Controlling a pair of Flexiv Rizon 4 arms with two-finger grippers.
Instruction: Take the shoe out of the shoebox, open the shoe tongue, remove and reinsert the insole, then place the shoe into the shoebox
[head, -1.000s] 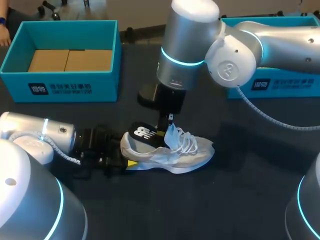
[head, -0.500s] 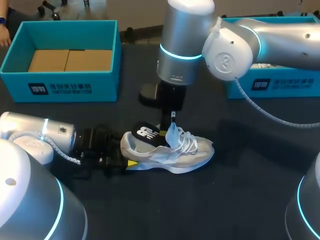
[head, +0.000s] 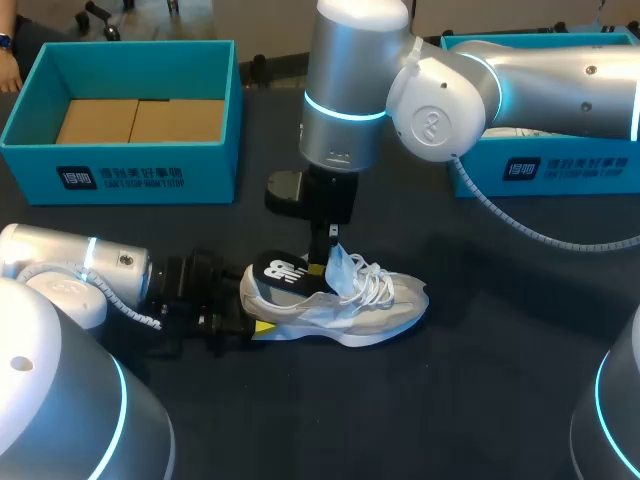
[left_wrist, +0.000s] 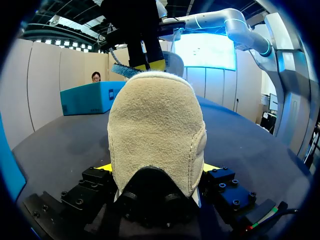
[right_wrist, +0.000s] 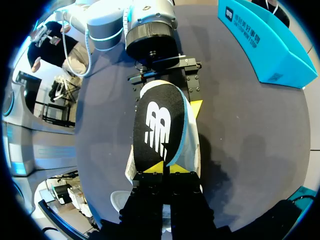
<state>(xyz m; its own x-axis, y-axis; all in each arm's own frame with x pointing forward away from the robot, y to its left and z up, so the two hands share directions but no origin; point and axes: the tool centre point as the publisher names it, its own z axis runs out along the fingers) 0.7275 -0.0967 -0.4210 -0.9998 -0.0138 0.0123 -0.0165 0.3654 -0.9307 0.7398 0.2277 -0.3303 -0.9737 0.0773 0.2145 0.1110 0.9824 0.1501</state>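
Note:
A pale grey-white shoe (head: 345, 305) lies on its sole on the dark table, toe toward the right. Its beige heel (left_wrist: 155, 135) sits between the yellow fingertips (left_wrist: 104, 167) of my left gripper (head: 255, 322), which press on it from both sides. A black insole (head: 285, 272) with a white logo sticks up out of the shoe's opening at the heel end. My right gripper (head: 331, 262) comes down from above and is shut on the insole's edge. In the right wrist view its tips (right_wrist: 164, 169) pinch the insole (right_wrist: 157, 125) just above the shoe's collar.
A teal shoebox (head: 120, 178) with brown cardboard inside stands at the back left. A second teal box (head: 560, 170) stands at the back right behind my right arm. Bare table lies in front of the shoe.
My right arm has shifted to the left, drawing the insole's raised end a little toward the heel. The left gripper and the shoe have stayed put.

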